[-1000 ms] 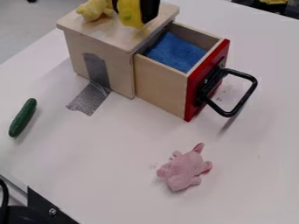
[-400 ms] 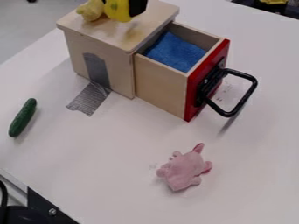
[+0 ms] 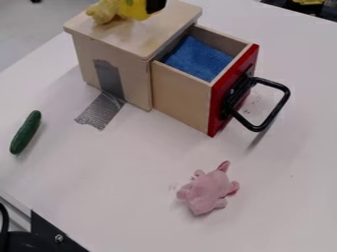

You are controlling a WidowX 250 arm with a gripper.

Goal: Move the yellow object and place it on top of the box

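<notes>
One yellow object (image 3: 134, 9) sits pinched in the black hand (image 3: 152, 6), over the box top (image 3: 135, 42), apparently held from its side so that its underside can settle on the wood first. A yellow plush toy (image 3: 101, 12) lies just left of the hand, seemingly touching the object and leaving little room that way. Below the hand, grey tape (image 3: 108, 78) runs from box to counter (image 3: 99, 197), likely to stop the box sliding. The open drawer (image 3: 181, 93), with its blue cloth (image 3: 197, 58), is to the hand's lower right, outside the landing spot. Compared with the first frame, hand and object have shifted left and farther up the view, closer to the toy.
</notes>
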